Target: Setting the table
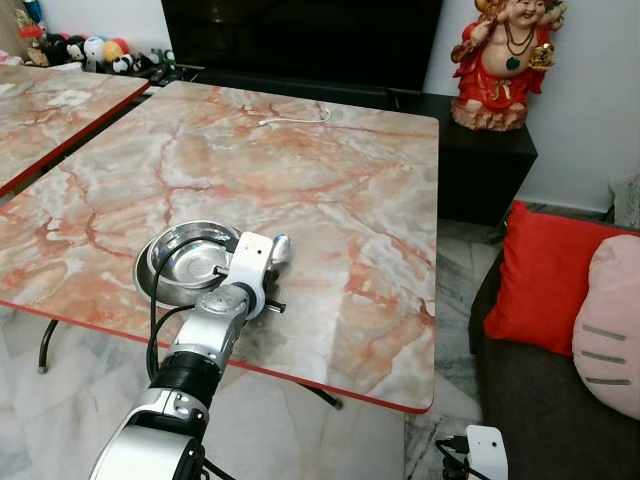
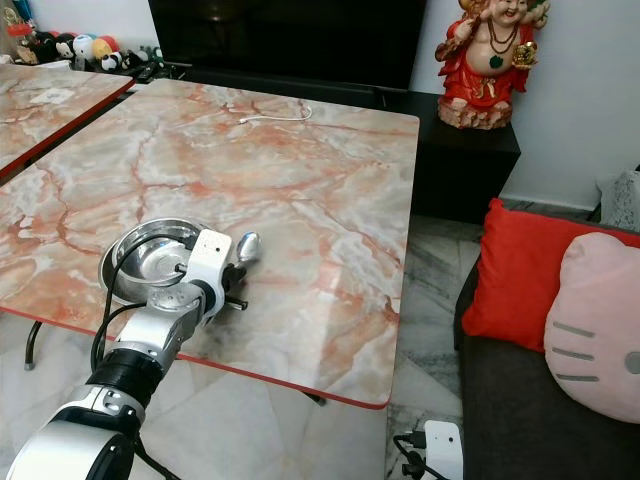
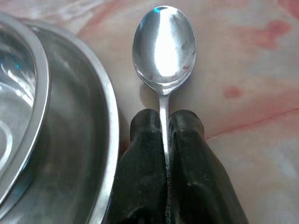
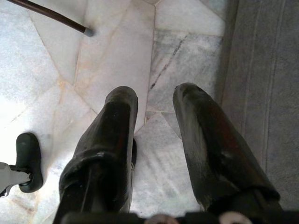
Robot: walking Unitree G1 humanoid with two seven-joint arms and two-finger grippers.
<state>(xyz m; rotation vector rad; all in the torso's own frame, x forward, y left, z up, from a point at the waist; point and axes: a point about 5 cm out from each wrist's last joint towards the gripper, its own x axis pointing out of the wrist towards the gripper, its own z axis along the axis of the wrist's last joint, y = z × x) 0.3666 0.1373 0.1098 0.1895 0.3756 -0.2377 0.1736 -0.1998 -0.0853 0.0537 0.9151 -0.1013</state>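
- Floor (image 4: 117,56) of pale marble tiles lies under the right gripper (image 4: 156,109), which hangs low by the robot's side with its two black fingers spread apart and nothing between them. A grey sofa edge (image 4: 266,70) runs along one side of it.
- Left gripper (image 3: 166,122) is over the near part of the table (image 1: 330,180). Its two black fingers are pressed together on the thin handle of a spoon (image 3: 164,44), pinching it.
- Spoon bowl faces up and shines, sticking out past the fingertips, low over the table top or on it; I cannot tell which.
- Just beside the spoon, at about 9 o'clock from it, a shiny metal bowl (image 1: 185,252) sits on a metal plate (image 3: 96,140).
- Far across the table, at 12 o'clock, a white cable (image 1: 295,118) lies near the back edge.
- At 3 o'clock from the table are a red cushion (image 1: 545,275) and a pink cushion (image 1: 610,325).
- At 1 o'clock, far back, a red statue (image 1: 500,60) stands on a black cabinet (image 1: 480,160).
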